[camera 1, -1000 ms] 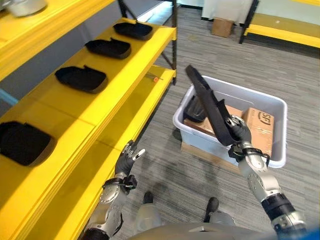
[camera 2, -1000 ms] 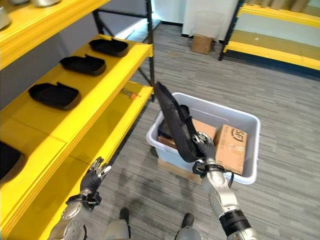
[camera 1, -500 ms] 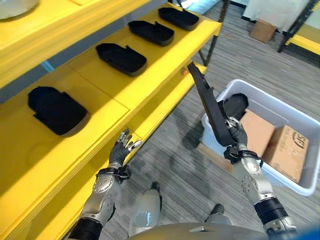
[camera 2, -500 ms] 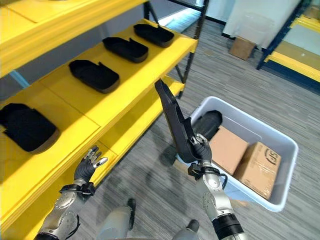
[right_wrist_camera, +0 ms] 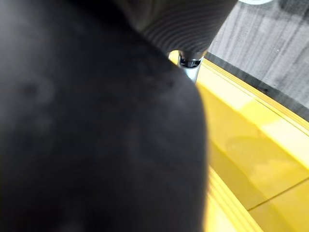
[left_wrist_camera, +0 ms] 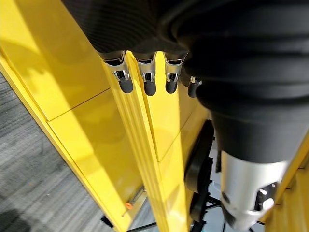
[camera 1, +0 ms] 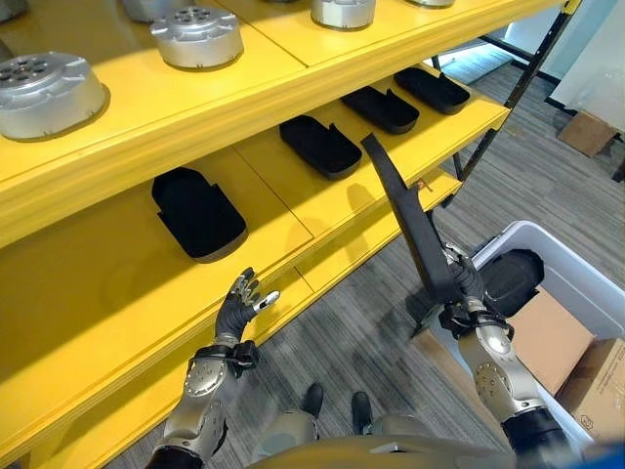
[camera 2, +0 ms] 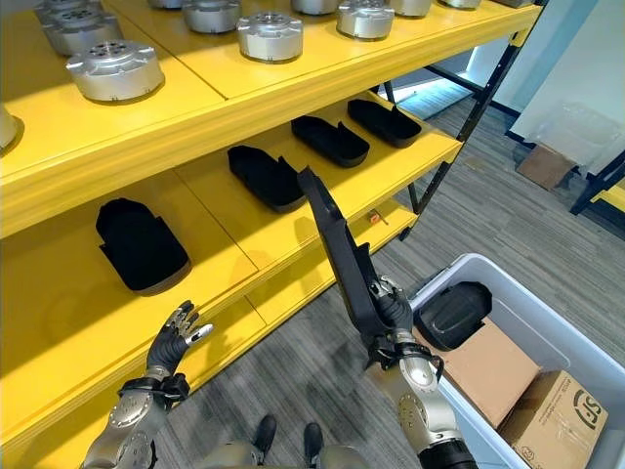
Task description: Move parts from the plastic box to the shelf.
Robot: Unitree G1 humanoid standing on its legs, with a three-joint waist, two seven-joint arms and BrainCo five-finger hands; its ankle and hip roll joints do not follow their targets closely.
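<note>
My right hand (camera 1: 465, 289) is shut on a long flat black part (camera 1: 402, 212), which stands steeply upright in front of the yellow shelf (camera 1: 322, 200); the same black part (right_wrist_camera: 87, 125) looms close in the right wrist view. Several black tray-shaped parts (camera 1: 196, 210) lie in a row on the middle shelf board. The grey plastic box (camera 1: 576, 278) stands on the floor at the right, with another black part (camera 1: 510, 277) and cardboard boxes (camera 1: 549, 339) inside. My left hand (camera 1: 239, 305) hangs open near the shelf's front edge, its fingers (left_wrist_camera: 146, 79) straight.
Round silver metal parts (camera 1: 198, 37) stand on the upper shelf board. A lower yellow board (camera 1: 366, 244) runs beneath the middle one. Grey carpet (camera 1: 361, 342) lies between the shelf and the box. A black shelf post (camera 1: 513, 93) rises at the far end.
The view has swung left, towards the shelf, bringing the upper board with its silver parts into sight. The black part stays upright in my right hand, now closer to the middle board.
</note>
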